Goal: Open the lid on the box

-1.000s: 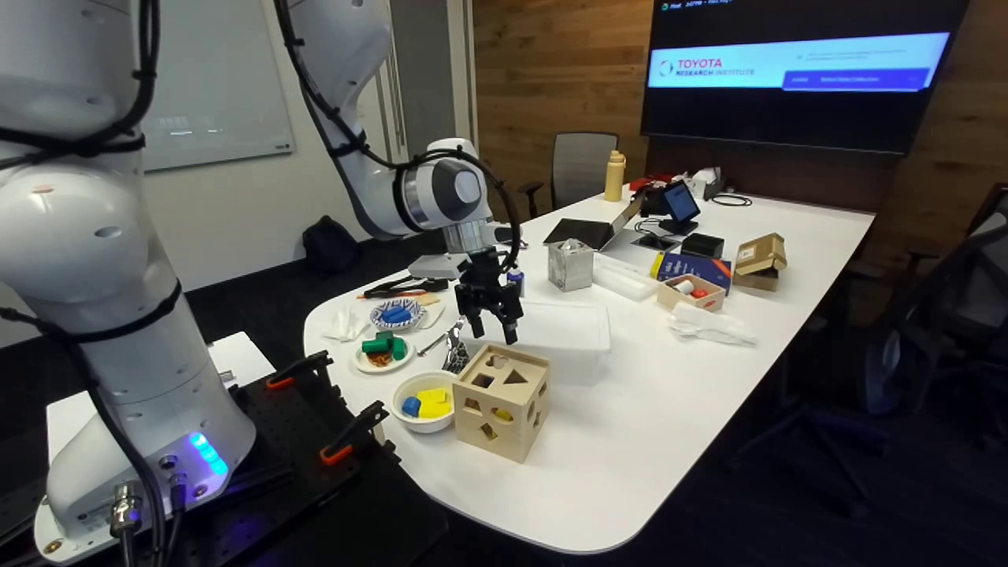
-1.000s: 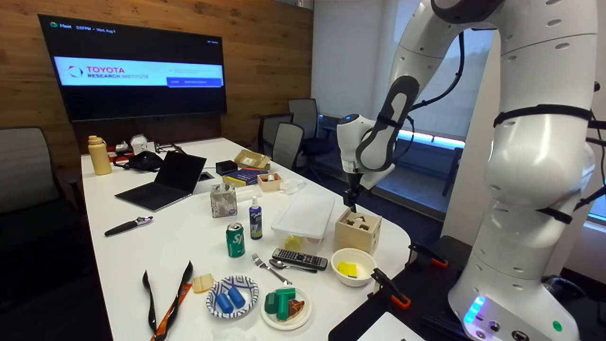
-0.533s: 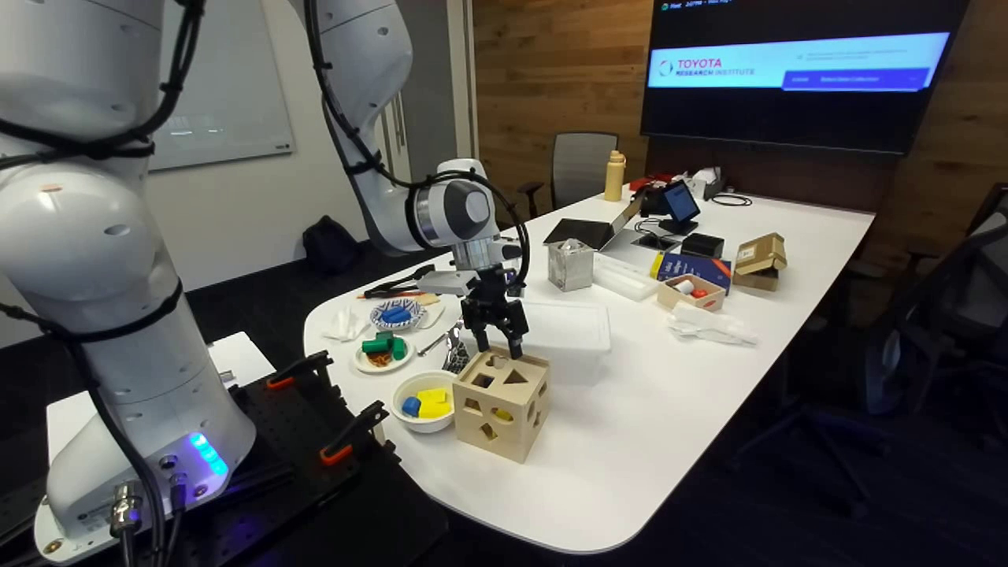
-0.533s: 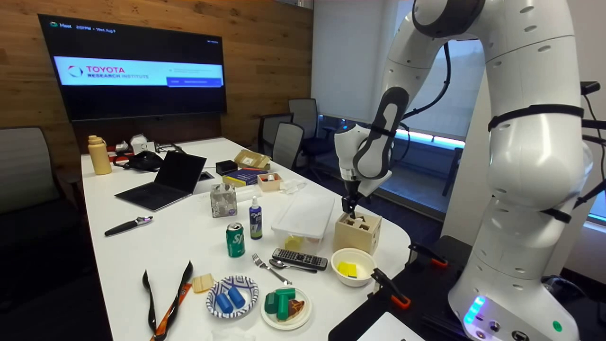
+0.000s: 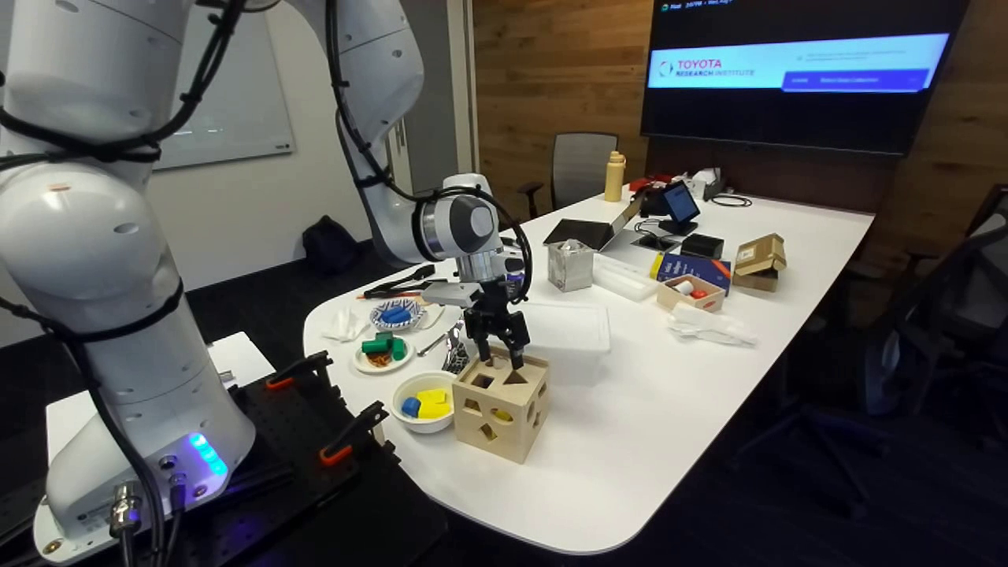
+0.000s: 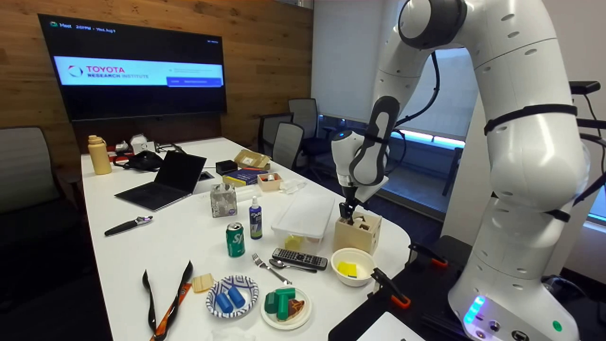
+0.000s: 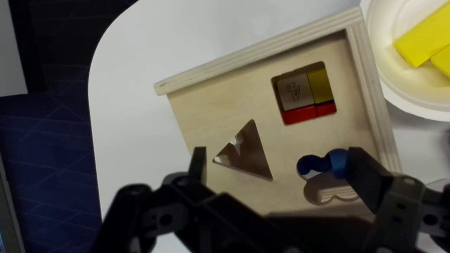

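Note:
The light-wood box [image 5: 490, 431] stands upright on the white table, also in the other exterior view [image 6: 351, 240]. Its lid [image 7: 228, 105] lies flat on top, with square, triangular and clover-shaped holes. Raised rims [image 7: 260, 52] border the lid on at least two sides in the wrist view; its left edge there has no rim. Red, yellow and blue blocks show through the holes. My gripper [image 7: 277, 155] is open and empty, fingers wide apart over the lid. In both exterior views the gripper [image 5: 502, 362] [image 6: 350, 220] is at the box top; I cannot tell whether the fingertips touch it.
A white bowl [image 5: 424, 426] with yellow blocks stands right beside the box. A clear plastic bin with white lid [image 6: 307, 215] is on another side. A remote [image 6: 299, 259], spoon and fork lie near the bowl. The rounded table edge [image 6: 410, 241] is close to the box.
My gripper has come down from above the box to the level of its lid, shifting slightly over the box top. It has stayed open. The box and lid have not moved.

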Controlling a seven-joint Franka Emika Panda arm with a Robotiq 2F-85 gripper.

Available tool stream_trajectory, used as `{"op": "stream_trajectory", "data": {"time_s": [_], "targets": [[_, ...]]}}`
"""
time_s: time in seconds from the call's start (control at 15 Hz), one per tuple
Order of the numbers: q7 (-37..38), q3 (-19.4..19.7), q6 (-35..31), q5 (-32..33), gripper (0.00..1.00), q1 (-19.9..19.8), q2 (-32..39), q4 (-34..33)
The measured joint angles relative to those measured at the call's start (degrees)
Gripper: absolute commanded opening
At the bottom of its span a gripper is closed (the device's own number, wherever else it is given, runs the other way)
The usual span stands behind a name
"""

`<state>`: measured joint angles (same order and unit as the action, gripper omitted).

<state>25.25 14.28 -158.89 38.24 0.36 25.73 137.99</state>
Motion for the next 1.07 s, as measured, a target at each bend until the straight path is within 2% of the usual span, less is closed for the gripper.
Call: {"op": "stream_trajectory", "data": {"time_s": [0.67,1.07], "targets": [[-0.02,4.23,-0.82,-2.30,1.00,4.62,3.17,-2.95],[-0.05,5.09,-0.85,-3.46,1.00,4.88,6.32,-5.27]]}}
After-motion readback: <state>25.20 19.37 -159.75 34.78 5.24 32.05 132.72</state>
